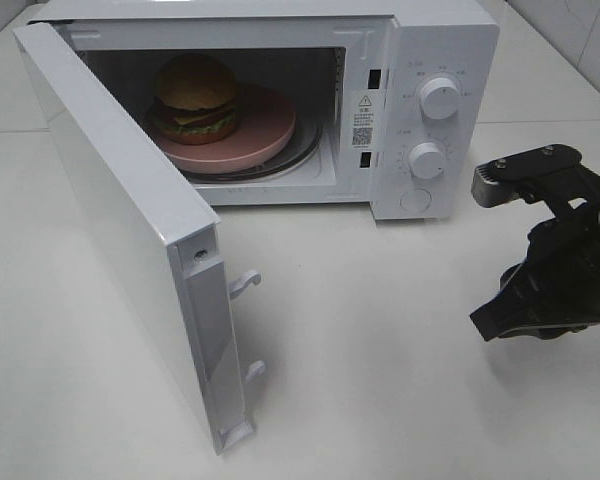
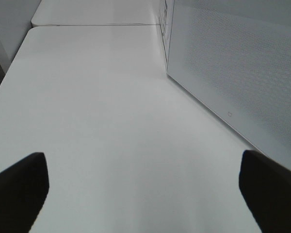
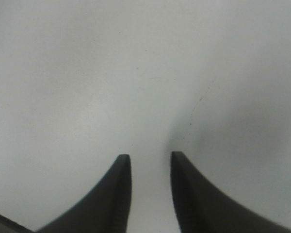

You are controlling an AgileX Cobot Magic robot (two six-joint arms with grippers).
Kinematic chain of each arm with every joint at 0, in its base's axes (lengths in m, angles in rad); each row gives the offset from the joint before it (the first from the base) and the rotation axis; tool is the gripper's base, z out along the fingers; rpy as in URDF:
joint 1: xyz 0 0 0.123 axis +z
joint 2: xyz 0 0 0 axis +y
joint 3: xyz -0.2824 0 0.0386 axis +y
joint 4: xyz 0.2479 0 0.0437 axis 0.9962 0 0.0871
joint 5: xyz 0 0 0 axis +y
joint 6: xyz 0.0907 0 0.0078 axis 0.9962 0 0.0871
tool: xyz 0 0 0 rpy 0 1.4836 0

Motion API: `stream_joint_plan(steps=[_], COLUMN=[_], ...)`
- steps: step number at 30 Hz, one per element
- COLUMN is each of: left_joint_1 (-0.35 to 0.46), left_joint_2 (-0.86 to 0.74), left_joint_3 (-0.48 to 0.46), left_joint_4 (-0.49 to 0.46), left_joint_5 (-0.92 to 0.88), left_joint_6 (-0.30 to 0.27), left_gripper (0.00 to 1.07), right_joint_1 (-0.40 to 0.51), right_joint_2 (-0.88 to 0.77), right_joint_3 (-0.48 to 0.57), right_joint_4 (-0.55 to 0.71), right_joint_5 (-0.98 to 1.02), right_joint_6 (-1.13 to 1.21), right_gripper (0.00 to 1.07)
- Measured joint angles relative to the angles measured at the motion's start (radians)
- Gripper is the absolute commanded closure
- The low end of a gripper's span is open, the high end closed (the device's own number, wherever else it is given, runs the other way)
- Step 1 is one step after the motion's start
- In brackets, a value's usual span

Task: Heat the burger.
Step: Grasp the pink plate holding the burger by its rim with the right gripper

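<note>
The burger (image 1: 195, 95), with a brown bun, lettuce and cheese, sits on a pink plate (image 1: 265, 135) inside the open white microwave (image 1: 440, 40). Its door (image 1: 120, 220) swings out to the left front. My right gripper (image 1: 490, 322) hangs low over the table to the right of the microwave. In the right wrist view the right gripper (image 3: 150, 156) shows a narrow gap between its fingers, with only bare table under it. My left gripper (image 2: 141, 155) stands wide open over the table beside the door's outer face (image 2: 242, 63). It is outside the exterior high view.
Two round knobs (image 1: 439, 98) (image 1: 426, 159) sit on the microwave's right panel. The door's latch hooks (image 1: 245, 285) stick out of its free edge. The white table (image 1: 380, 400) stretches in front. A seam between tabletops (image 2: 94, 25) runs at the far end.
</note>
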Motion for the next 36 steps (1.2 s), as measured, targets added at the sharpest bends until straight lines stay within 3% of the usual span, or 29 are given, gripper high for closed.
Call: stream_joint_plan(steps=[2,3,4,7,17,27,36], left_joint_1=[0.0,0.0,0.0,0.0,0.0,0.0,0.0], left_joint_2=[0.0,0.0,0.0,0.0,0.0,0.0,0.0], left_joint_3=[0.0,0.0,0.0,0.0,0.0,0.0,0.0], left_joint_4=[0.0,0.0,0.0,0.0,0.0,0.0,0.0], left_joint_5=[0.0,0.0,0.0,0.0,0.0,0.0,0.0], left_joint_6=[0.0,0.0,0.0,0.0,0.0,0.0,0.0], left_gripper=[0.06,0.06,0.06,0.06,0.06,0.06,0.06], right_joint_1=[0.0,0.0,0.0,0.0,0.0,0.0,0.0], right_joint_2=[0.0,0.0,0.0,0.0,0.0,0.0,0.0], right_joint_3=[-0.017,-0.017,-0.027,-0.032,-0.032,-0.032,-0.032], right_joint_4=[0.001,0.001,0.002,0.013,0.053,0.063,0.064], right_joint_5=[0.029,0.029,0.045,0.053,0.112,0.138,0.16], right_joint_6=[-0.088,-0.088,-0.137,-0.206,-0.503,-0.584,-0.75], right_gripper=[0.32,0.32,0.17,0.06,0.08,0.1,0.3])
